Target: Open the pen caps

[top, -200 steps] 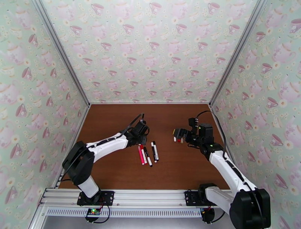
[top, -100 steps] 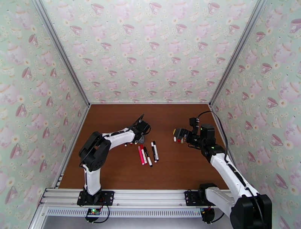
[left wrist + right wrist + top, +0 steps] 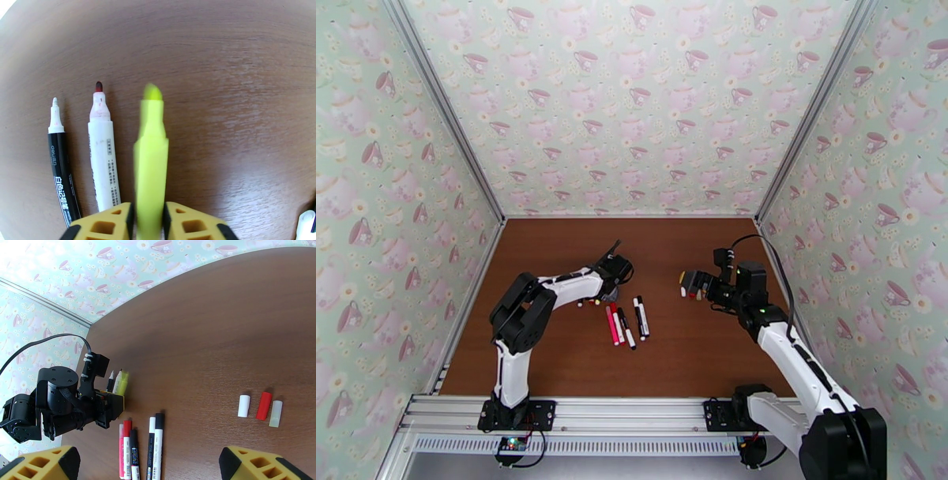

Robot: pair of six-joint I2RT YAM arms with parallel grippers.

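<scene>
Currently yellow pen (image 3: pixel 150 158) sits blurred between the left gripper (image 3: pixel 147 211) fingers; grip uncertain, barrel cut off below. Right gripper (image 3: pixel 149 461) spread wide.

My top view is bright and evenly lit from overhead. On the left wrist feed the yellow pen (image 3: pixel 150 158) is smeared by blur, while the white pen (image 3: pixel 103 158) beside it reads sharp. A pale sheen lies across the right side of the tabletop (image 3: pixel 245 98), and its grain bows at the corners. The right wrist feed blows out on the wall (image 3: pixel 23 255) at upper left, and the red cap (image 3: pixel 264 405) throws a small soft shadow.
</scene>
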